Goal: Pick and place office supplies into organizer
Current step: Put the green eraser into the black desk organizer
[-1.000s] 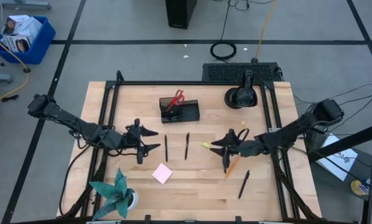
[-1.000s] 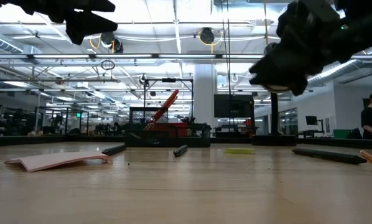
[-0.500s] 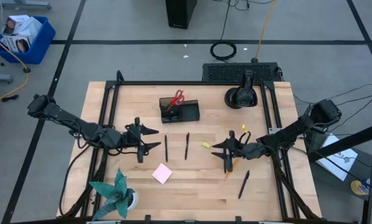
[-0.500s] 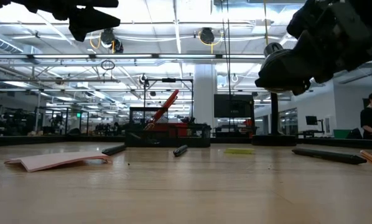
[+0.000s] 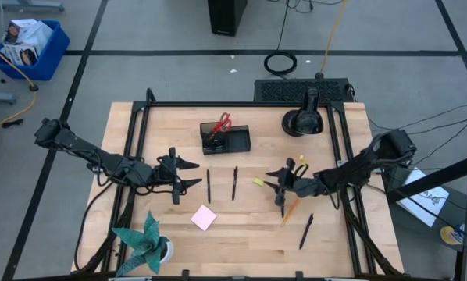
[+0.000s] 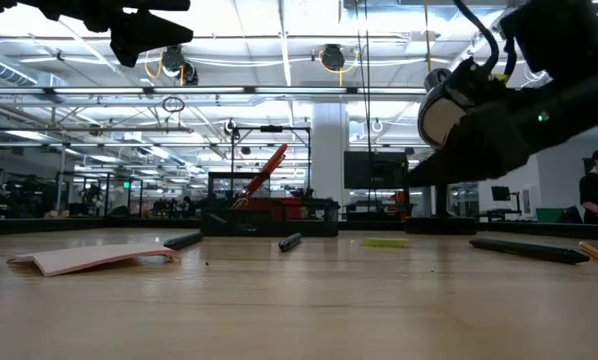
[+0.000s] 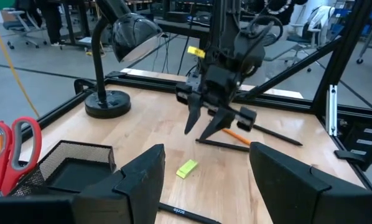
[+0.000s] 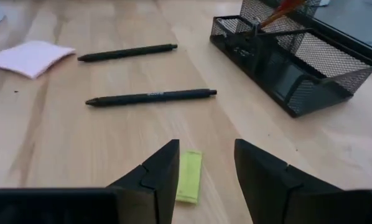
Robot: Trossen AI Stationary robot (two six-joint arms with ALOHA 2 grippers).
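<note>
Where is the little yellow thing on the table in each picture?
High view: the yellow bit lies mid-table, just left of the right gripper.
Low view: a flat yellow strip far back, right of centre.
Left wrist view: on the wood between the two dark fingers.
Right wrist view: between the fingers, low in the picture.
Shared landmark: the black mesh organizer, seen in every view.

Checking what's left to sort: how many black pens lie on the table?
3: two pens side by side mid-table, one near the front right. Others may be hidden.
</note>
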